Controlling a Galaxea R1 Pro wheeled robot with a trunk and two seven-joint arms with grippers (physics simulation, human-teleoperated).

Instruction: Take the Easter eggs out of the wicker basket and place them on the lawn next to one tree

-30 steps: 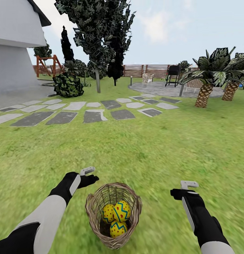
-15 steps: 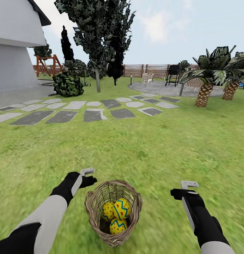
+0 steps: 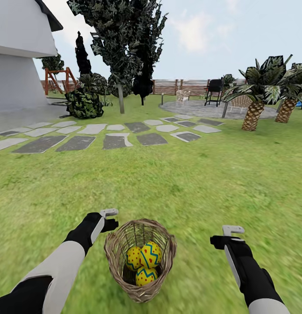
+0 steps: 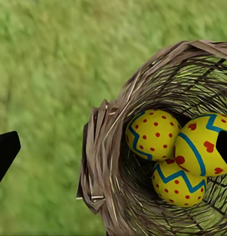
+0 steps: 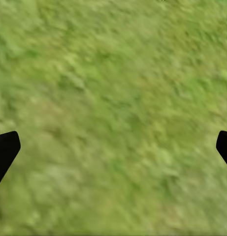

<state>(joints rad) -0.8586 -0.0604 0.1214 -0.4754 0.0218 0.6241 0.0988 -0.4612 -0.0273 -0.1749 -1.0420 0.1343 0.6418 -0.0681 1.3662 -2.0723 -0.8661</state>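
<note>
No step is judged complete: all three bright yellow eggs with blue zigzag bands point(image 3: 143, 261) lie inside the round brown woven-twig basket point(image 3: 165, 261) on the mottled green lawn point(image 3: 168, 187), flanked by the spread, empty left hand point(image 3: 110, 218) and right hand point(image 3: 227, 233).

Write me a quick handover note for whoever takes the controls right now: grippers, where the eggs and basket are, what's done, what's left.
Left gripper: open, empty, beside the wicker basket, close to its rim.
Right gripper: open, empty, over bare lawn, apart from the basket.
Easter eggs: all three lie together in the basket, which sits on the grass between the two arms.
Done: robot is positioned at the basket, nothing more.
Left: lift out each egg and lay all three on the lawn next to one tree. No thick pale trunk is in sight; the thin-stemmed dark tree and palm trees stand far off past the stepping stones.
</note>
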